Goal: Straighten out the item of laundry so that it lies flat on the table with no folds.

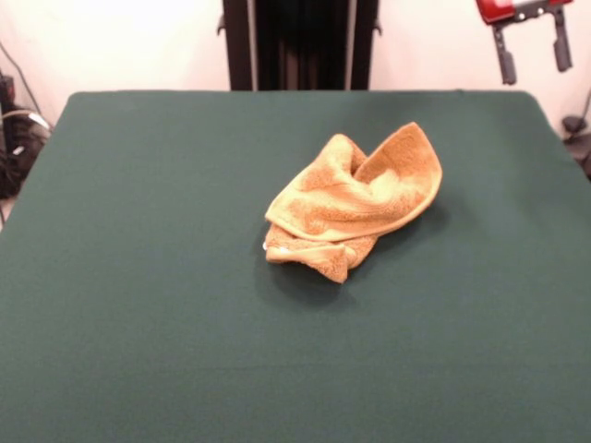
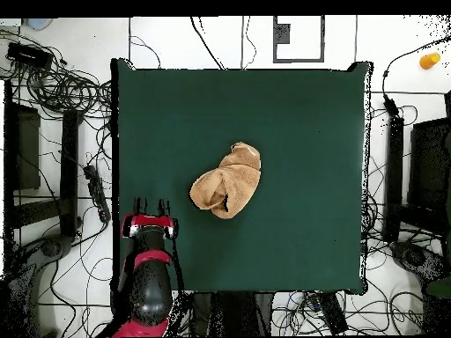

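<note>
The towel (image 1: 355, 203) sits bunched mid-frame on the desk (image 1: 138, 323); the gripper (image 1: 534, 41) (empty, fingers spread) hangs upper right, leaving room.

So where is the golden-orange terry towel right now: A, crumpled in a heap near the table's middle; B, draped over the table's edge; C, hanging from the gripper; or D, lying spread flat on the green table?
A: the golden-orange terry towel sits bunched and folded on the dark green table, apart from the gripper.
</note>
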Robot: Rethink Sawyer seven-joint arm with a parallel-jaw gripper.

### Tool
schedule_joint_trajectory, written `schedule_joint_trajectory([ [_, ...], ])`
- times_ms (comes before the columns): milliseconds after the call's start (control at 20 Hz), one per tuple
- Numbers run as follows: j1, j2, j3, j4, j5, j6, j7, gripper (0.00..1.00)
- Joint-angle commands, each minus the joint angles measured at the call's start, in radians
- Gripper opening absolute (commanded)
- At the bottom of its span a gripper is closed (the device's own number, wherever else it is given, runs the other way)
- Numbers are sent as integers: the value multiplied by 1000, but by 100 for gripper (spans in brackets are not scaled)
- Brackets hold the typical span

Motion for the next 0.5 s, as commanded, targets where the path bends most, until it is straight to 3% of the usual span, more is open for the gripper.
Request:
schedule_joint_trajectory([
  [50, -136, -223, -28, 108, -760, 9, 179, 100],
  [500, -406, -191, -28, -180, -1208, -91, 242, 100],
])
